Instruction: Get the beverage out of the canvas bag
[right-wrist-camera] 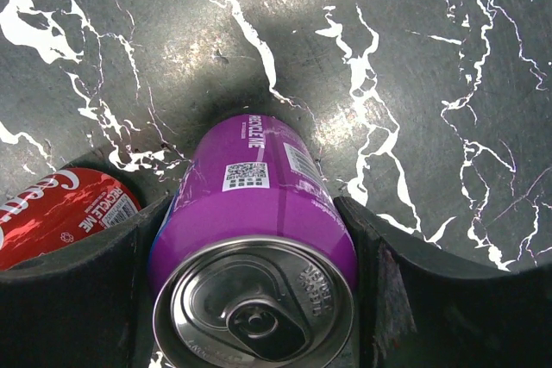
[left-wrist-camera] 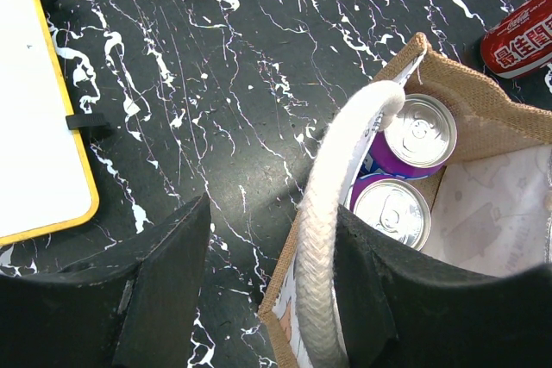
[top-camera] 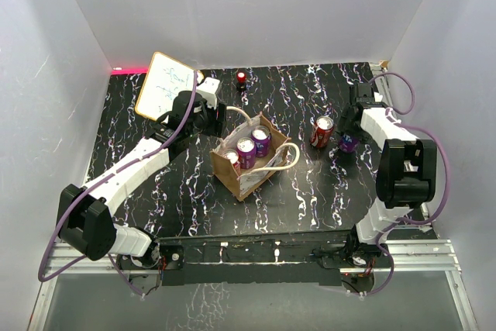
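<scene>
Risk at right gripper (right-wrist-camera: 254, 213): pinched a purple aluminium drink can (right-wrist-camera: 259, 170) outside the bag, a red cola can (right-wrist-camera: 60, 213) just beside one finger; could have knocked it on release. Straddled, with left gripper (left-wrist-camera: 272, 213) fingers spread, the cream rope handle (left-wrist-camera: 323, 247) of the tan canvas bag (left-wrist-camera: 483, 118), more silver-topped purple cans (left-wrist-camera: 418, 131) just beyond; might have snagged and tipped it.

Cans: five in all.
Purple cans (top-camera: 261, 139): three; two stand in the bag, and one purple can (top-camera: 348, 143) is outside it.
Red cans (top-camera: 322, 131): two; one is outside the bag, and a second can (top-camera: 232, 159) inside it looks red.
Bags (top-camera: 256, 180): one.
Bag handles (top-camera: 288, 156): two, both cream loops.
Whiteboards (top-camera: 165, 85): one, with a yellow frame.
Small red-and-black objects (top-camera: 241, 77): one, too small to tell what it is.
Robot arms (top-camera: 128, 172): two.
</scene>
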